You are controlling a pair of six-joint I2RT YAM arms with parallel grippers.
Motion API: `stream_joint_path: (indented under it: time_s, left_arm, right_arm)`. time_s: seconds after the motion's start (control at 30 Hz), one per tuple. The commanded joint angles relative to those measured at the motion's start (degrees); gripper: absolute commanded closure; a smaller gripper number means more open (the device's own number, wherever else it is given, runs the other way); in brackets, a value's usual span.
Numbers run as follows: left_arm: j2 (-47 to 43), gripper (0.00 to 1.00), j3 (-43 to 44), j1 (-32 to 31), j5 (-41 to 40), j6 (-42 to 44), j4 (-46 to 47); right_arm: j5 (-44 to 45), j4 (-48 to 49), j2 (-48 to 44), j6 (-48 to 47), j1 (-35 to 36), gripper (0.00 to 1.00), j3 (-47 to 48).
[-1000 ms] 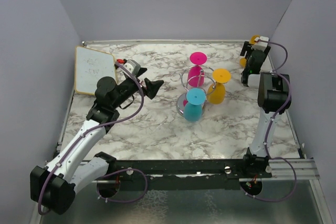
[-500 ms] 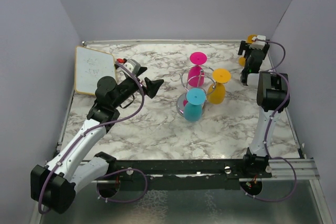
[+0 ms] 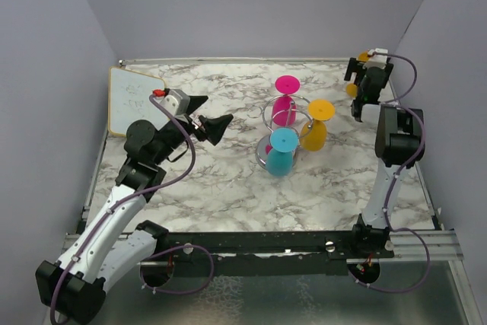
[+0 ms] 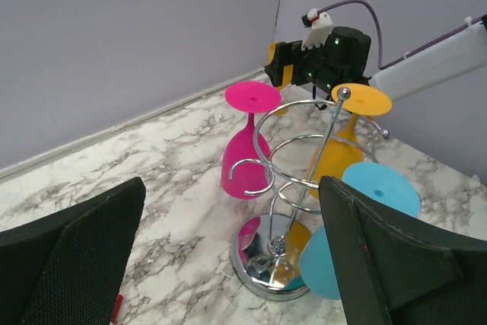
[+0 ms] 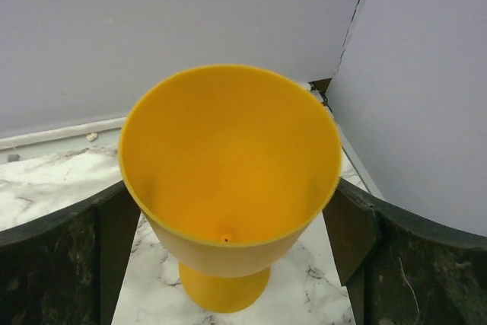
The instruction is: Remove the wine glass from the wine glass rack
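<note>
The chrome wine glass rack [image 3: 293, 104] stands mid-table, and in the left wrist view its domed base [image 4: 262, 268] shows. Three glasses hang upside down on it: pink [image 3: 284, 110] [image 4: 245, 165], blue [image 3: 280, 160] [image 4: 327, 264] and yellow [image 3: 313, 135] [image 4: 335, 161]. My left gripper [image 3: 213, 123] [image 4: 236, 264] is open and empty, left of the rack and pointed at it. My right gripper [image 3: 365, 74] [image 5: 228, 222] is at the far right corner. Its open fingers are on both sides of another yellow wine glass [image 5: 228, 150] [image 3: 352, 90] that stands upright on the table.
A small whiteboard [image 3: 137, 100] lies at the far left. The side walls and back wall close in the marble table [image 3: 228, 180]. The right arm's elbow [image 3: 396, 138] rises near the right edge.
My left arm has drawn back a little to the left and its wrist has turned; the gripper stays open. My right gripper has barely moved at the corner.
</note>
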Motion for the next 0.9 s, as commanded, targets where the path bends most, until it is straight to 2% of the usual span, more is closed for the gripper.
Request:
stream_joint_path:
  time_s: [0.0,0.17,0.4,0.63,0.73,0.87]
  left_arm:
    - [-2.19,0.0,1.16,-0.31,-0.75,-3.3,-5.09]
    - [-2.37,0.0,3.94,-0.32,-1.36,-7.93,-13.48]
    - [-2.99,0.0,4.91,-0.34,0.05,-19.46,-16.99]
    - [-0.55,0.0,3.62,-0.3,7.83,-31.66,-17.14]
    - [1.58,0.09,3.49,-0.34,10.18,-36.34,-16.01]
    - [3.9,0.1,3.84,-1.54,9.6,-42.2,-15.09]
  right_arm:
    - [0.01,-9.6,-10.46,5.66,-0.15,0.01,-2.02]
    - [-0.64,-17.01,-20.57,11.51,-0.15,0.01,-8.28]
    - [-1.59,-37.16,-33.44,22.76,-0.15,0.0,-9.62]
    - [-14.08,-42.8,-53.38,31.5,-0.15,0.01,-18.92]
    - [-21.58,-44.82,-60.71,34.51,-0.15,0.02,-20.43]
    - [-30.95,-47.34,-67.11,39.32,-0.16,0.05,-20.36]
